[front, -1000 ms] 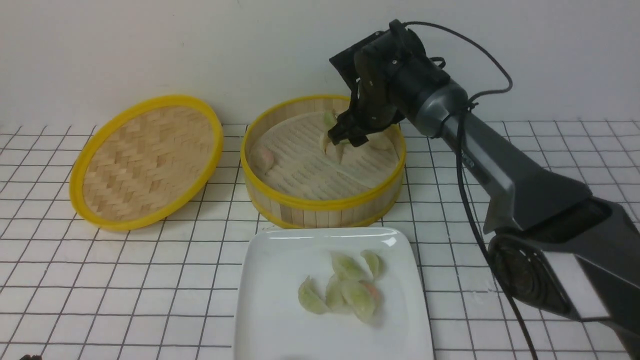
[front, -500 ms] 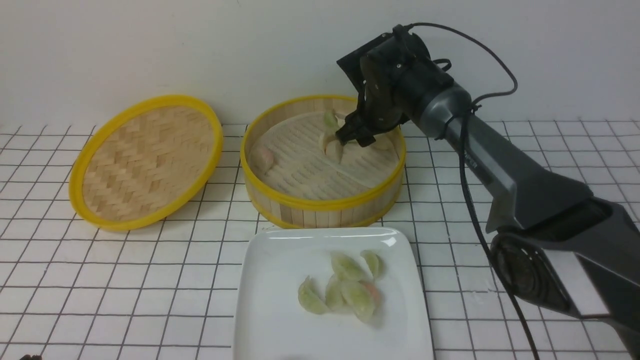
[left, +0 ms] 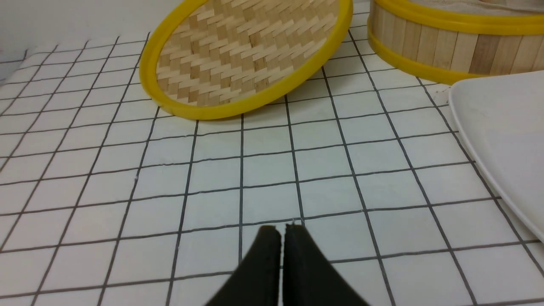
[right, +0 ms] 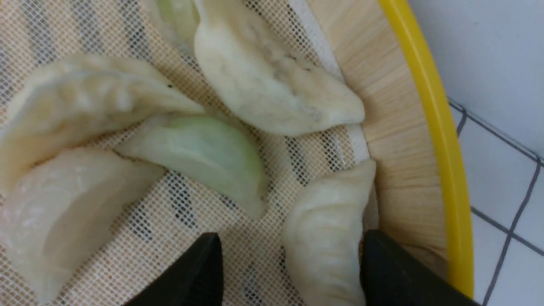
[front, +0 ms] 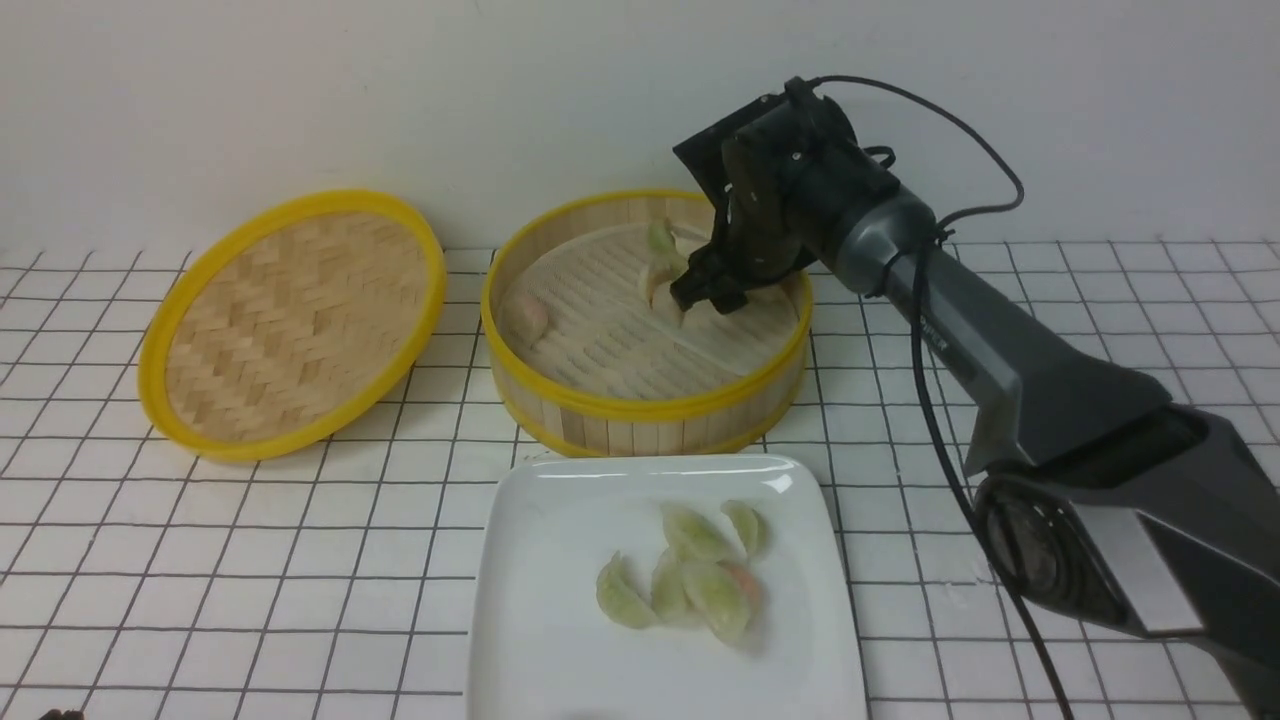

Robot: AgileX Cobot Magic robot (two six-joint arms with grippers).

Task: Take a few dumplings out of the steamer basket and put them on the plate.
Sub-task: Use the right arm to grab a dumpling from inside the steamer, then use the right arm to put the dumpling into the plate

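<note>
- My right hand [front: 705, 295] is down inside the steamer basket [front: 640, 408], toward its far right side, at a little cluster of dumplings [front: 660, 275].
- On the right wrist cam the jaws are wide open with a pale cream dumpling [right: 323, 242] between them, lying on the mesh liner [right: 178, 221]. One finger looks right up against it and the other is clear of it, so nothing's gripped.
- A green-tinted dumpling [right: 204, 153] sits just beside that one, with more cream ones bunched around it, touching each other.
- A lone pinkish dumpling [front: 527, 315] is over on the basket's left side.
- The white square plate [front: 540, 540] is on the bench [front: 250, 560] just in front of the basket, with a small heap of greenish dumplings [front: 700, 585] near its middle.
- My left hand [left: 281, 229] is closed and empty, low over the bench tiles.
- The woven lid [left: 250, 51] lies left of the basket.
</note>
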